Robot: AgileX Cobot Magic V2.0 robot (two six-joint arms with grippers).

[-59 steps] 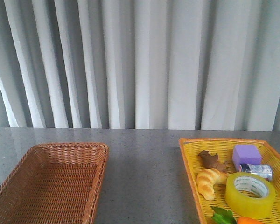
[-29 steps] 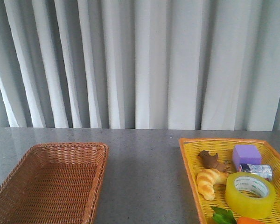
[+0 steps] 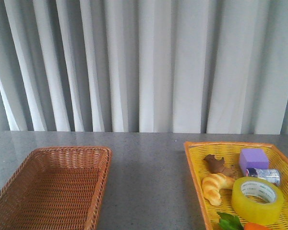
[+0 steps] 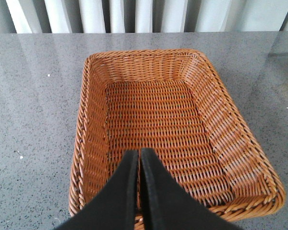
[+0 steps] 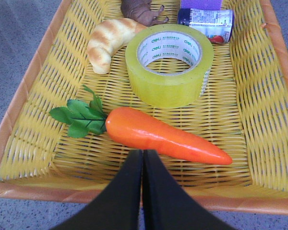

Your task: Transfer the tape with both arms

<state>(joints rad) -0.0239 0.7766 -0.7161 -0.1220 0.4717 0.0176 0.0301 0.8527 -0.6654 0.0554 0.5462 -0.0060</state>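
The yellow tape roll (image 3: 257, 199) lies flat in the yellow basket (image 3: 194, 165) at the front right of the table. It also shows in the right wrist view (image 5: 169, 64), beyond an orange carrot (image 5: 163, 136). My right gripper (image 5: 142, 152) is shut and empty, above the basket's near rim, short of the carrot. My left gripper (image 4: 138, 152) is shut and empty, above the near end of the empty brown wicker basket (image 4: 91, 100). Neither arm shows in the front view.
In the yellow basket with the tape are a croissant (image 5: 108, 38), a small silver can (image 5: 205, 19), a purple block (image 3: 253, 158) and a brown piece (image 3: 217, 164). The brown basket (image 3: 98, 172) sits front left. Grey tabletop (image 3: 149, 182) lies between the baskets; a curtain hangs behind.
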